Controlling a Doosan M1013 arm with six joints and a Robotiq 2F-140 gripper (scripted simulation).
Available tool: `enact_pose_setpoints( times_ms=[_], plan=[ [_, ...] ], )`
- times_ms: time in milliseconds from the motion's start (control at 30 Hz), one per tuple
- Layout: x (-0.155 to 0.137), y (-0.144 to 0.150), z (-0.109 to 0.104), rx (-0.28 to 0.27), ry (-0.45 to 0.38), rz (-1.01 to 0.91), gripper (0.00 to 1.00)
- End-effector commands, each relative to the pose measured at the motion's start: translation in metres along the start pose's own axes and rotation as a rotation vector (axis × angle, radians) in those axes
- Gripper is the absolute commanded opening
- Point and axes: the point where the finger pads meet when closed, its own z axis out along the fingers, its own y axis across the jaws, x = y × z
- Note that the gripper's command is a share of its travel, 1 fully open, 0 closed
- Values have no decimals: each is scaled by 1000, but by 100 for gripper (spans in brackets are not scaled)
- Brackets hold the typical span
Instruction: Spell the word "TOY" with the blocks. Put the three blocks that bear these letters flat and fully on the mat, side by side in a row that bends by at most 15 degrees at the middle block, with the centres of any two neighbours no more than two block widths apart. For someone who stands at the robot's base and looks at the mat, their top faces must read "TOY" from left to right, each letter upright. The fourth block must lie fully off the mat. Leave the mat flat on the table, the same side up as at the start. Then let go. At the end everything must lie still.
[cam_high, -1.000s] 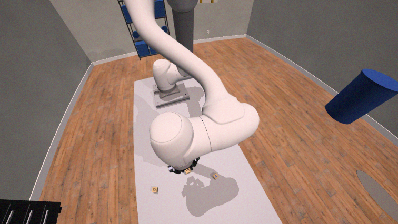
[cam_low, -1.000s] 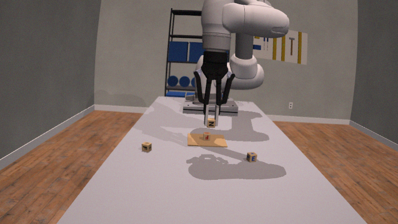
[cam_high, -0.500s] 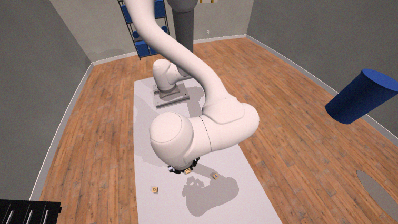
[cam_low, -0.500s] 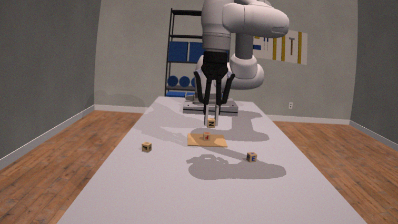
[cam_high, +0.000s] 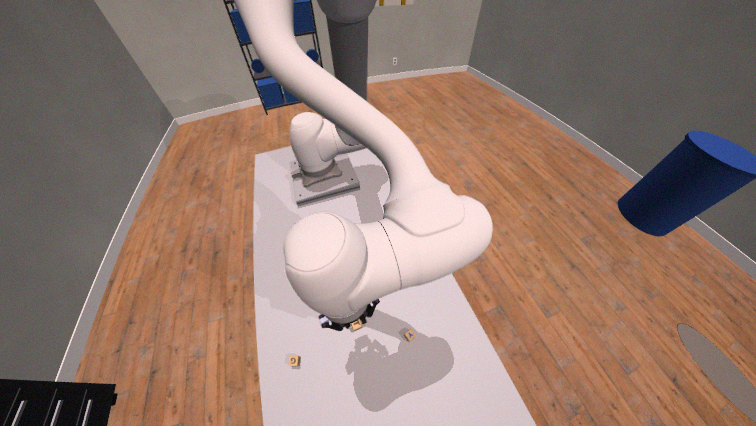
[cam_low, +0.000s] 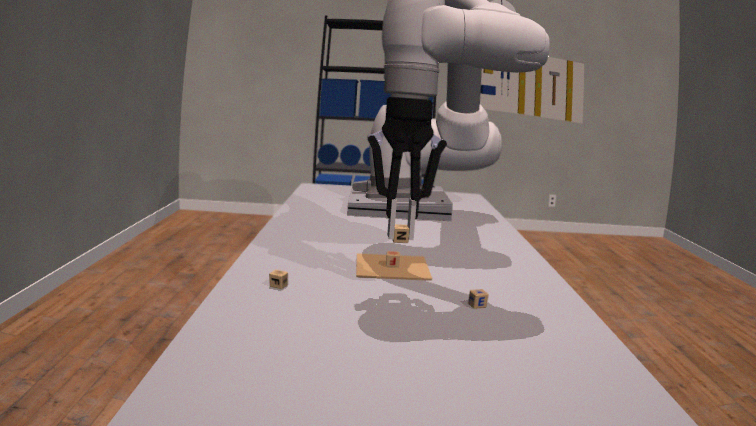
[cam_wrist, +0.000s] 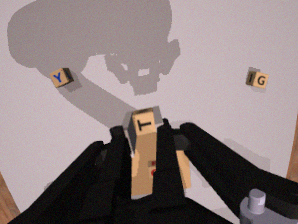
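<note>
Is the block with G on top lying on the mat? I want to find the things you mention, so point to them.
No, the G block (cam_high: 294, 360) (cam_low: 278, 279) (cam_wrist: 260, 80) sits on the table, apart from the tan mat (cam_low: 370, 272).

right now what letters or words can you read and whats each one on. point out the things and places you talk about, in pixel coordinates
"T": top of held block (cam_high: 356, 325) (cam_low: 401, 234) (cam_wrist: 144, 123)
"N": its side
"Y": top of blue-lettered block (cam_high: 410, 335) (cam_low: 478, 298) (cam_wrist: 60, 77)
"E": its side
"G": top of black-lettered loose block (cam_high: 294, 360) (cam_low: 278, 279) (cam_wrist: 260, 80)
"F": its side
Red letters, mat (cam_low: 370, 270) (cam_wrist: 184, 172) block (cam_low: 392, 259): too blurred

Robotiq gripper (cam_low: 402, 224) gripping block marked N (cam_low: 401, 234), hanging above tan mat (cam_low: 412, 270). Block with red letter (cam_low: 392, 259) resting on mat. Black-lettered block (cam_low: 278, 279) and block with blue E (cam_low: 478, 298) sitting off mat, either side.
</note>
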Motion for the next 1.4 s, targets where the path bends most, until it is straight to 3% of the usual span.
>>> enact_pose_setpoints(
  times_ms=[0,267,1367],
  plan=[
    [2,-2,-6,2,5,-1,13],
    [-4,-5,-6,2,5,82,13],
    [-72,-32,-10,5,4,1008,13]
  ],
)
